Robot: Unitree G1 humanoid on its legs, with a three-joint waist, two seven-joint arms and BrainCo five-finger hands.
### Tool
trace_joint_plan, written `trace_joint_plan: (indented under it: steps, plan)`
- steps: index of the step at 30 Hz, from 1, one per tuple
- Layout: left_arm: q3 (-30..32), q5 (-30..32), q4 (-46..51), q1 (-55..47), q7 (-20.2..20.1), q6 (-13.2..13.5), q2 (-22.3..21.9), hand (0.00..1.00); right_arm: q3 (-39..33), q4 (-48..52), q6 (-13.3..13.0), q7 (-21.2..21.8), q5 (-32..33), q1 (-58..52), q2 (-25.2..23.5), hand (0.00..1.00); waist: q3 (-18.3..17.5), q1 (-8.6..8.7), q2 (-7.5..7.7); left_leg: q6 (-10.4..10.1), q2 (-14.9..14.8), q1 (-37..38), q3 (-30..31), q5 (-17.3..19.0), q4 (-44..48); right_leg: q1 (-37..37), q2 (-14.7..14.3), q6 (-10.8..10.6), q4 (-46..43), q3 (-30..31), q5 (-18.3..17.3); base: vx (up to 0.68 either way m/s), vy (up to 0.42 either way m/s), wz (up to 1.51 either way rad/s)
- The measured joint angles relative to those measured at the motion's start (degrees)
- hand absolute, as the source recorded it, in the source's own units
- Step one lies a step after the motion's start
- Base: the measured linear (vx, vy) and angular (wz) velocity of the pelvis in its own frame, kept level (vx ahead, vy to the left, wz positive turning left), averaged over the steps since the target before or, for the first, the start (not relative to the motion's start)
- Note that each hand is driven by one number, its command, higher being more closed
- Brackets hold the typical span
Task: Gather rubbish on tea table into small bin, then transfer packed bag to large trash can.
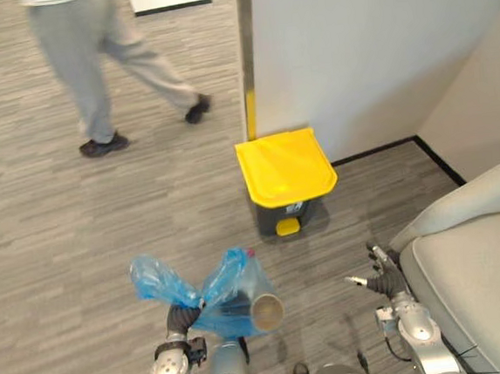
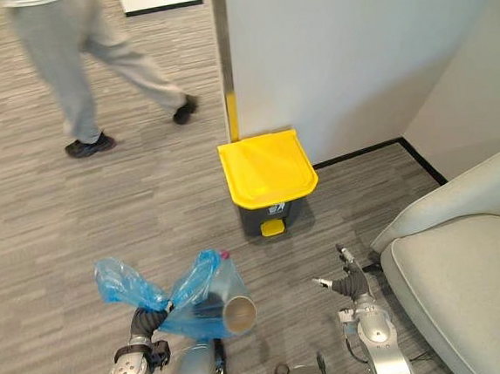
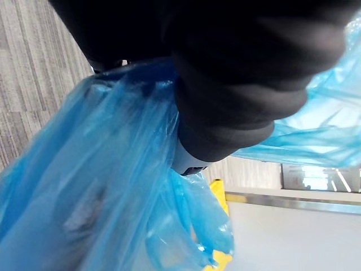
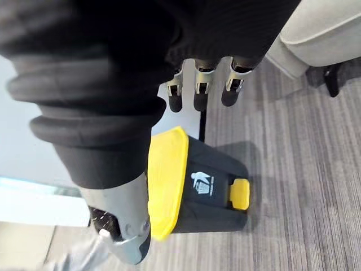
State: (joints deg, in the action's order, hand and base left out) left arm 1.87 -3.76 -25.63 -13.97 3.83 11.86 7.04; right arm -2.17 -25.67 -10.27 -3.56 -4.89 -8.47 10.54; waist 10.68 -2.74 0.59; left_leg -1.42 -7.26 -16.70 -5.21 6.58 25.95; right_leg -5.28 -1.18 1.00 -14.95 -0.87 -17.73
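My left hand [image 1: 184, 320] is shut on the gathered neck of a blue plastic rubbish bag [image 1: 233, 286], low and near my body. The bag [image 3: 107, 186] is full, and a cardboard tube [image 1: 266, 311] shows through its side. Ahead of it stands the large trash can [image 1: 286, 170], dark grey with a shut yellow lid and a yellow pedal [image 1: 288, 226], against the white wall. My right hand [image 1: 380, 277] hangs open to the right of the bag, holding nothing. Its straight fingers [image 4: 200, 93] point towards the trash can [image 4: 192, 186].
A person [image 1: 89, 52] in grey trousers walks across the carpet at the back left. A light grey sofa [image 1: 480, 263] stands close on the right. The white wall [image 1: 352, 47] forms a corner behind the can. Grey carpet [image 1: 55, 256] lies open to the left.
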Motion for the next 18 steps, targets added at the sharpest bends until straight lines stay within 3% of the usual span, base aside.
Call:
trace_joint_plan:
  steps: [1, 2, 3, 4, 5, 7, 10, 11, 12, 13, 14, 15, 16, 18]
  plan:
    - [0.3, 0.0, 0.0, -0.2, 0.0, 0.0, 0.7, 1.0, 0.0, 0.2, 0.0, -0.1, -0.1, -0.7, -0.5, 0.0, -1.2, 0.45, 1.75, 0.5, 1.5, 0.4, -2.0, 2.6, 0.4, 1.1, 2.4, -1.8, -3.1, 1.0, -2.3, 0.58, 0.293, -0.61]
    - [0.2, 0.0, 0.1, 0.2, 0.0, -0.1, 0.3, 1.0, 0.1, 0.2, 0.0, -0.1, -0.2, -0.2, -0.6, 0.0, -1.6, 0.35, 2.52, 1.7, 2.5, 2.1, -4.6, 4.8, 0.6, 3.6, 4.4, -3.5, -9.8, 1.5, -3.0, 0.48, 0.218, -0.61]
    - [0.1, 0.0, 0.0, 0.2, 0.0, -0.1, 0.1, 1.0, 0.2, 0.1, 0.1, -0.1, -0.3, 0.2, -0.6, 0.0, -1.5, 0.6, 2.45, 2.4, 2.7, 3.0, -5.2, 5.4, 0.6, 4.8, 5.0, -4.6, -13.4, 1.0, -2.5, 0.52, 0.261, -0.62]
    - [-0.3, 0.0, 0.0, 0.1, 0.0, -0.2, 0.1, 1.0, 0.3, 0.1, 0.1, -0.1, -0.4, 0.5, -1.1, 0.0, -1.5, 1.02, 2.36, 3.2, 3.2, 5.4, -6.0, 6.7, 0.2, 7.3, 6.4, -7.2, -21.2, -0.1, -0.9, 0.39, 0.207, -0.14]
    - [-0.3, 0.0, 0.0, -0.1, 0.1, -0.3, 0.5, 1.0, 0.7, -0.1, 0.1, -0.1, -0.5, 0.3, -1.6, 0.0, -1.4, 2.27, 2.28, 4.1, 3.4, 8.6, -6.0, 8.4, 0.1, 9.8, 8.1, -7.5, -29.1, -1.9, -0.3, 0.47, 0.228, 0.0]
    - [-0.2, 0.0, 0.1, 0.3, 0.4, -0.3, 1.1, 1.0, 1.5, -0.1, 0.1, -0.1, -1.0, 0.3, -1.6, 0.0, -1.3, 2.14, 2.06, 4.3, 3.3, 10.9, -6.0, 9.4, -0.3, 12.6, 9.1, -5.5, -30.4, -3.9, -1.6, 0.36, 0.074, 0.11]
    - [0.2, -0.1, -0.2, 1.8, 1.2, -0.3, 2.7, 1.0, 2.2, -0.5, 0.1, -0.1, -2.4, 1.4, -1.5, 0.0, -1.3, 2.17, 2.04, 4.1, 2.5, 13.5, -4.1, 9.8, -1.9, 17.5, 8.5, -5.2, -23.6, -4.3, -1.7, 0.34, -0.036, 0.28]
    - [0.7, -0.1, -0.5, 2.2, 1.5, -0.3, 2.9, 1.0, 2.2, -1.0, 0.1, -0.1, -2.4, 1.7, -1.4, 0.0, -1.0, 1.99, 1.52, 2.9, 1.2, 15.1, -3.1, 10.2, -1.9, 18.0, 6.7, -6.1, -16.6, -3.0, -0.1, 0.32, -0.069, 0.41]
    - [0.9, -0.1, -0.6, 2.1, 1.5, -0.2, 3.1, 1.0, 2.2, -1.1, 0.1, -0.1, -2.4, 1.7, -1.4, 0.0, -1.1, 1.91, 1.63, 2.1, 1.2, 15.8, -2.9, 10.4, -1.8, 17.9, 6.4, -6.1, -13.4, -2.6, 2.0, 0.32, -0.081, 0.33]
    - [1.2, -0.1, -0.7, 1.8, 1.6, -0.2, 3.6, 1.0, 2.2, -1.0, 0.1, -0.1, -2.4, 1.4, -1.7, 0.0, -1.7, 1.76, 2.6, 0.9, 1.6, 16.8, -2.7, 11.1, -1.7, 17.2, 6.5, -5.3, -7.0, -2.0, 9.5, 0.26, -0.086, 0.32]
    - [1.7, -0.1, -1.8, 2.0, 1.6, -0.3, 4.0, 1.0, 2.0, -1.6, 0.0, -0.2, -2.4, 1.2, -1.5, 0.0, -2.3, 2.04, 3.17, -0.8, 1.8, 18.0, -2.0, 12.2, -1.3, 16.7, 6.4, -5.9, -6.4, -2.1, 13.6, 0.39, -0.131, 0.23]
    - [2.1, -0.1, -2.1, 1.8, 1.6, -0.3, 2.8, 1.0, 1.2, -2.5, 0.1, -0.2, -2.4, 1.1, -1.0, 0.0, -3.1, 1.72, 0.88, -1.6, 0.1, 18.5, -1.6, 11.7, -1.9, 15.8, 5.2, -5.1, -5.1, -2.8, 14.0, 0.31, -0.115, 0.14]
    - [2.3, -0.1, -1.8, 1.6, 1.6, -0.2, 2.4, 1.0, 0.9, -2.4, 0.1, -0.2, -2.4, 1.1, -1.0, 0.0, -3.5, 1.76, 0.86, -2.0, -0.5, 18.6, -1.3, 11.5, -2.4, 15.0, 4.9, -5.0, -3.8, -3.2, 14.0, 0.35, -0.154, -0.01]
    - [2.3, -0.1, -1.7, 1.8, 1.5, 0.0, 1.1, 1.0, -0.7, -2.4, 0.1, -0.2, -2.4, 1.0, -0.3, 0.0, -3.6, 1.94, -1.32, -3.3, -1.2, 19.7, -0.7, 10.7, -5.8, 13.8, 4.0, -4.5, -1.1, -4.7, 13.8, 0.23, -0.121, 0.14]
